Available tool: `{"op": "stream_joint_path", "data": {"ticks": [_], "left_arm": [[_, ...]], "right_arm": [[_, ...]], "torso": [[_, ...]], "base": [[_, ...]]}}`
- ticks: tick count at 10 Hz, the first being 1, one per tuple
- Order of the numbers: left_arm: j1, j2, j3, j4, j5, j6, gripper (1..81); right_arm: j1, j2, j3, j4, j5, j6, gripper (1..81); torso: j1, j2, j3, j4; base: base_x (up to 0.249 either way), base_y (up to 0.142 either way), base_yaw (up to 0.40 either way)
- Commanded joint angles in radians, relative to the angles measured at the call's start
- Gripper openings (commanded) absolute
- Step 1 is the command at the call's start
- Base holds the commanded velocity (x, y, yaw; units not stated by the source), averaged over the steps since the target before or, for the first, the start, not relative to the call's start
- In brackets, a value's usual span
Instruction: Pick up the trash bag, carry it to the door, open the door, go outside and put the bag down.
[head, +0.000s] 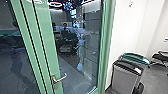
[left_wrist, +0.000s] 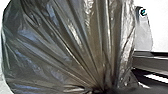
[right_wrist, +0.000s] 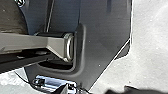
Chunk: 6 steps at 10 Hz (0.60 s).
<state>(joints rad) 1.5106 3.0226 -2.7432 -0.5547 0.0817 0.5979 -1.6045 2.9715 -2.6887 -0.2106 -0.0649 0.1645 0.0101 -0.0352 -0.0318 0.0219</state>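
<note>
- Bag of shiny dark plastic (left_wrist: 62, 45) is bunched at the left gripper (left_wrist: 105, 90), closed on its gathered neck.
- Right gripper's (right_wrist: 96, 90) opening: cannot tell.
- Green-framed glass door (head: 46, 37) with silver metal handle (head: 60, 78) stands ahead.

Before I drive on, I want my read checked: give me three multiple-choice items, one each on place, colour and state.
1. In the head view, the grey, black-topped bin is:
A) left of the tall glass door
B) right of it

2. The door's frame is:
A) green
B) red

3. The dark plastic trash bag is:
A) smooth
B) gathered into creases

1 B: it stands past the frame's right side.
2 A: green shows along the uprights.
3 B: folds converge in the left wrist view.
</note>
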Motion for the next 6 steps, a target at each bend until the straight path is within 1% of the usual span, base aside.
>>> {"op": "stream_joint_path", "data": {"ticks": [1,6], "left_arm": [[-0.042,0.006,0.005,-0.002,0.059,0.002,1.0],[-0.043,0.007,0.002,-0.001,0.061,0.003,1.0]], "right_arm": [[0.036,-0.001,0.001,0.0,-0.053,0.0,81.1],[0.043,0.005,0.0,-0.003,-0.053,0.0,81.1]], "torso": [[0.0,0.0,0.0,0.0],[0.0,0.0,0.0,0.0]], "base": [[0.111,0.0,0.0],[0.099,0.0,0.0]]}}
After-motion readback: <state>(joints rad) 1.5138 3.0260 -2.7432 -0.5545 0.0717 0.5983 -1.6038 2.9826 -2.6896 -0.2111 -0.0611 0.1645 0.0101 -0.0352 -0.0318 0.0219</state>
